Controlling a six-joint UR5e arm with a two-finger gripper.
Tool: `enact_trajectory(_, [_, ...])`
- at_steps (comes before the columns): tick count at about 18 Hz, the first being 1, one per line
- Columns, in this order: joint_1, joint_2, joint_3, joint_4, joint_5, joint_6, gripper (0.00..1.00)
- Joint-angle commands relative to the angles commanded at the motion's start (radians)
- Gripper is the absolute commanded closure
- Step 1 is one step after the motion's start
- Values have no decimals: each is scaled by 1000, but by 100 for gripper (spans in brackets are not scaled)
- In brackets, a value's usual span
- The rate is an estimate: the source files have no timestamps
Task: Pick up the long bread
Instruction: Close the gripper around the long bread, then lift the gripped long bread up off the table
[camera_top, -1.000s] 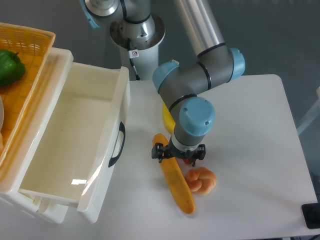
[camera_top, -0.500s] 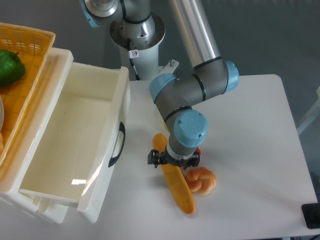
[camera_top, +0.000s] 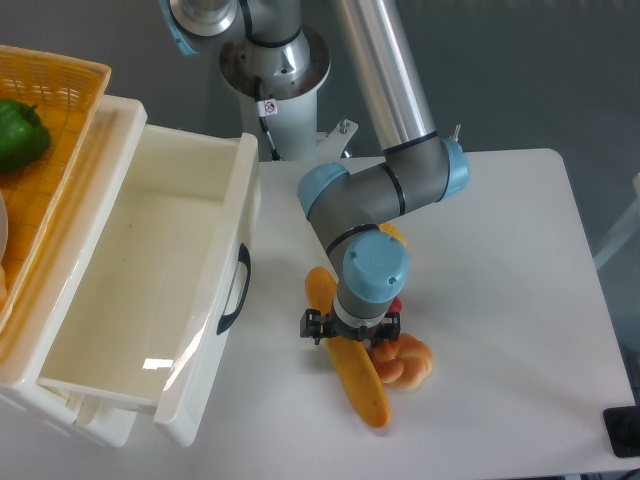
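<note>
The gripper (camera_top: 351, 330) has been shifted slightly toward the knotted bun (camera_top: 408, 362), its jaws straddling the long bread (camera_top: 358, 380), which lies just left of that bun; closure cannot be determined.

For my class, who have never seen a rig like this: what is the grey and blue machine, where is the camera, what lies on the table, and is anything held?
One fixed camera looks down from above. The grey and blue machine is a robot arm; its gripper sits low over the long bread, an orange-golden loaf lying on the white table. Whether the jaws have closed on it cannot be told. A small knotted bun lies beside the loaf, with something red and something yellow mostly hidden behind the arm. At the left stand an open white drawer and an orange basket holding a green pepper.
</note>
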Motion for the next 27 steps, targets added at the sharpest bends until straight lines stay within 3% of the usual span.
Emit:
enact_trajectory(4, [0,2,3,-3,2,0,38])
enact_trajectory(9, [0,3,8,-5,0,0,69])
enact_trajectory(12, [-2,6,14,-9,0,2,100])
enact_trajectory(16, [-2,18,23,-11,2,11,100])
enact_trajectory(22, [-3,98,48,-12,2,98,100])
enact_trajectory(27, [-35,155,75,-75,3,142,100])
